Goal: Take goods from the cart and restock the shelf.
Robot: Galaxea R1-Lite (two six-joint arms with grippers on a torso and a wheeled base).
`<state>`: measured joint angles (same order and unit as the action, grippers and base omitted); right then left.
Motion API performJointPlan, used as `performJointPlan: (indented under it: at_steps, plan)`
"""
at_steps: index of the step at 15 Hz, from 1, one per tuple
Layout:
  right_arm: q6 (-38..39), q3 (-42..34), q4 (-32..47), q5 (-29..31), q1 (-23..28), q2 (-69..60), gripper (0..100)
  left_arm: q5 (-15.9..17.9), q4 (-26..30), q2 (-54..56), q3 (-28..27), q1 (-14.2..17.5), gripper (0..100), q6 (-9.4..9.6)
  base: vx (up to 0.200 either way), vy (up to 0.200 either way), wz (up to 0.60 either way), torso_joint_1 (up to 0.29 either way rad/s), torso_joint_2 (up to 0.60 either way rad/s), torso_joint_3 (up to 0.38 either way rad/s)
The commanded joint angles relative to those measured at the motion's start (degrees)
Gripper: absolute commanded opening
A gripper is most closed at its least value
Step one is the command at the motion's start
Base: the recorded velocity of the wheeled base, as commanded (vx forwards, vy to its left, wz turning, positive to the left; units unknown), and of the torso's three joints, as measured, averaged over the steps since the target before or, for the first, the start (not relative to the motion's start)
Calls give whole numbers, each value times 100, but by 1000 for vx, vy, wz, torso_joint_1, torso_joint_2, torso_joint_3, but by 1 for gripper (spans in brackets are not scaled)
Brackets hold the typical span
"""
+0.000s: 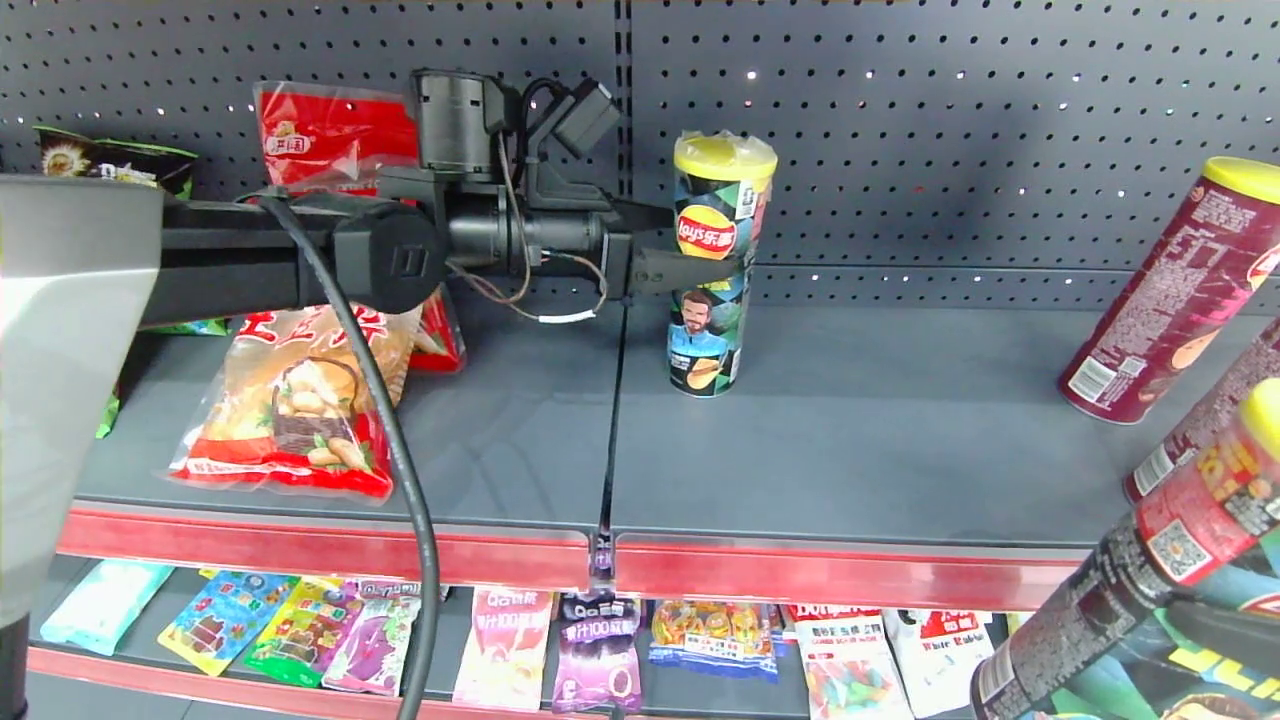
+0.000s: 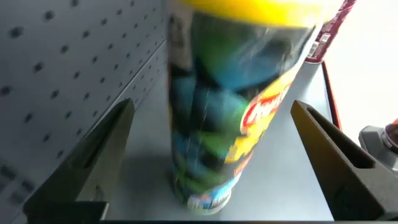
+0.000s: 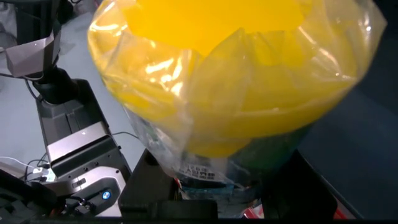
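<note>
A tall chips can (image 1: 718, 262) with a yellow lid and a green and black pattern stands upright on the grey shelf (image 1: 860, 440), close to the pegboard back wall. My left gripper (image 1: 700, 268) reaches in from the left and is open around the can's middle. In the left wrist view the can (image 2: 217, 118) stands between the two black fingers (image 2: 106, 155) with a gap on each side. My right gripper (image 3: 230, 199) is shut on a second chips can (image 3: 230, 93), whose yellow lid sits under clear wrap. A patterned can (image 1: 1200, 685) shows at the lower right corner.
A peanut bag (image 1: 300, 400) and a red snack bag (image 1: 330, 135) lie on the shelf's left part. Several maroon and red cans (image 1: 1170, 290) lean in at the right edge. Candy packets (image 1: 600, 650) fill the lower shelf. The shelf just right of the standing can is bare.
</note>
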<state>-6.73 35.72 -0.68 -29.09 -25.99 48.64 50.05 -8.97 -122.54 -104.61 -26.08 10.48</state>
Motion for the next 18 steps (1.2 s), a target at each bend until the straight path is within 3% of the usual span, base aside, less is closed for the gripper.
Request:
performJointPlan:
  at_steps: [1,9,11,13,14,18]
  plan:
    - [5,5,-2,-1,-3,14,0,13,1,-112,-86,-20,100,-2,0,0,0,0,0,0]
    - [66,5,-2,-1,33,5,0,22,-26,-235,-350,-91,100,-284,0,0,0,0,0,0]
    - [66,5,-2,8,33,5,0,13,-26,-262,-517,-249,100,-512,0,0,0,0,0,0]
    - [66,14,-2,8,33,14,0,-4,-43,-332,-552,-293,100,-521,0,0,0,0,0,0]
    - [66,14,-2,8,33,14,0,4,-52,-350,-552,-293,0,-512,0,0,0,0,0,0]
    - [75,14,-2,-1,182,-4,0,-75,-43,-332,-552,-354,0,-547,0,0,0,0,0,0]
